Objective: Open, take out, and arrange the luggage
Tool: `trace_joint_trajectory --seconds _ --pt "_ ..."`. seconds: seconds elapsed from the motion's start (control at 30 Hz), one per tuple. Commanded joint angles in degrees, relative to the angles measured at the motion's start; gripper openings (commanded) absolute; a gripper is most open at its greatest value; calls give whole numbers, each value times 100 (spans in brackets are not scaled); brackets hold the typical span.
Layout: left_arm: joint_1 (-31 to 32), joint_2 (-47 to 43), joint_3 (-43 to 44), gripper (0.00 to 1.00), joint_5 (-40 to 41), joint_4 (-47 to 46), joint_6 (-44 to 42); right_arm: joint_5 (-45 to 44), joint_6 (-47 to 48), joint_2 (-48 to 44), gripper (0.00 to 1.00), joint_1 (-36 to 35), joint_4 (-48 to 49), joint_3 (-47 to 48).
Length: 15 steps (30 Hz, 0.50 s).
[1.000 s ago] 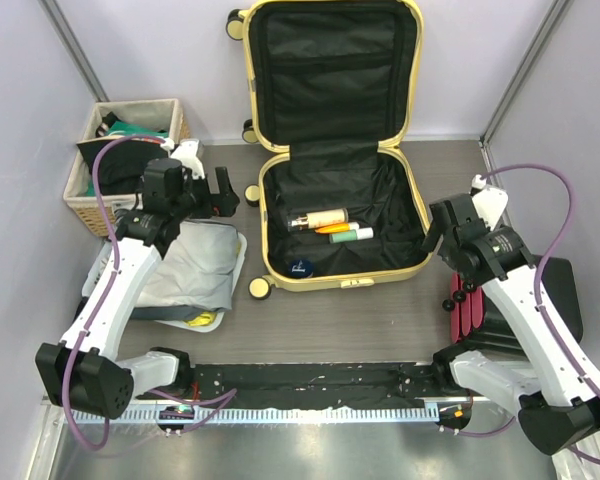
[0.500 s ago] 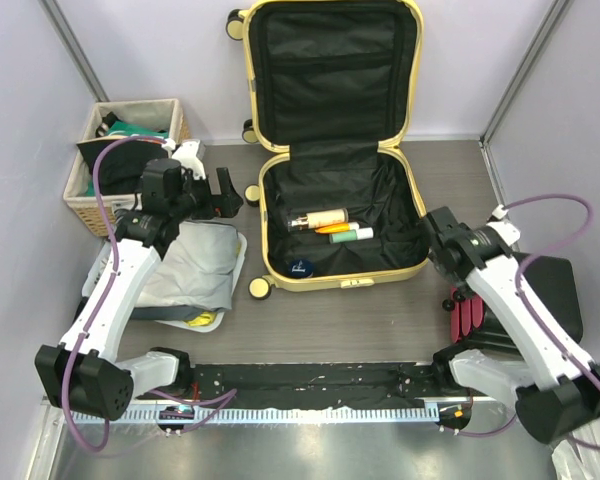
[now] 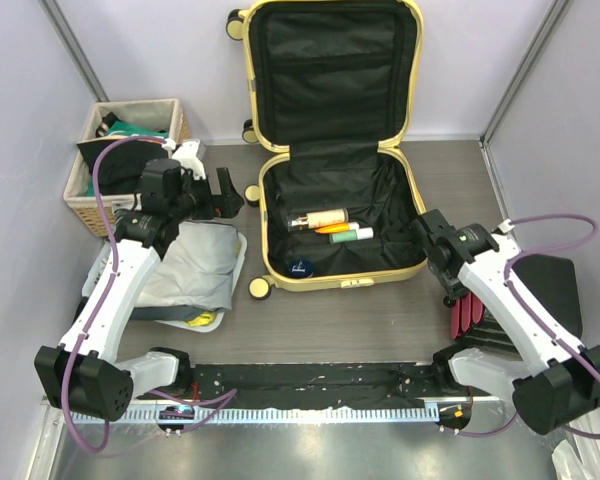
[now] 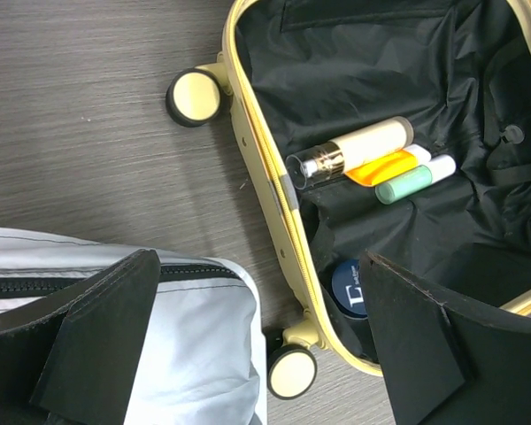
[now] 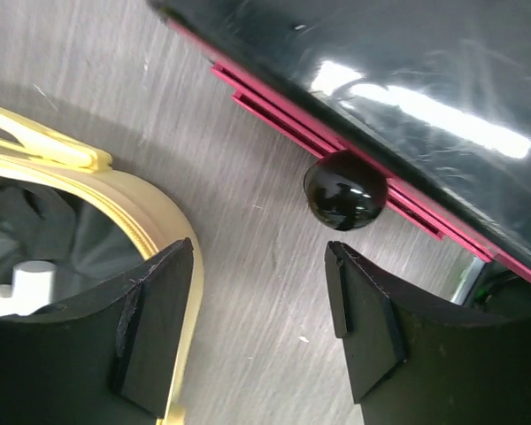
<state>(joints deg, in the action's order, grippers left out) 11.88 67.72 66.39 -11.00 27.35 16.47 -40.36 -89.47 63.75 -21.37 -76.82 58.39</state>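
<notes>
The luggage (image 3: 340, 283) is a pale-yellow suitcase lying open, its lid propped against the back wall. On its black lining lie a cream bottle (image 3: 320, 218), an orange tube (image 3: 332, 228), a green tube (image 3: 352, 235) and a round blue tin (image 3: 300, 267). My left gripper (image 3: 220, 190) hovers open just left of the luggage rim (image 4: 265, 159), above a grey bag, holding nothing. My right gripper (image 3: 423, 228) stands open at the luggage's right front corner. In the right wrist view its fingers (image 5: 258, 248) span bare table between the yellow rim (image 5: 150, 208) and a black case.
A wicker basket (image 3: 85, 205) of clothes stands at the back left. A grey zipped bag (image 3: 190, 265) lies under the left arm. A black hard case with a red edge (image 3: 540, 290) stands at the right, its round black foot (image 5: 343, 190) just ahead of my right fingers.
My right arm has swung down and left toward the luggage's right front corner, and its jaws have narrowed somewhat. The left arm has not moved.
</notes>
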Motion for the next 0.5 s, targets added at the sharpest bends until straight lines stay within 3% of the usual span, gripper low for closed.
trace_joint_trajectory --seconds 0.0,0.23,0.47 --pt "-10 -84 155 100 -226 -151 84 -349 -379 -231 69 88 -976 67" --pt "-10 -119 146 100 -288 -151 93 -570 394 -380 70 764 -967 217" --pt "-10 -137 137 100 -288 -160 111 -508 430 -600 69 941 -976 50"
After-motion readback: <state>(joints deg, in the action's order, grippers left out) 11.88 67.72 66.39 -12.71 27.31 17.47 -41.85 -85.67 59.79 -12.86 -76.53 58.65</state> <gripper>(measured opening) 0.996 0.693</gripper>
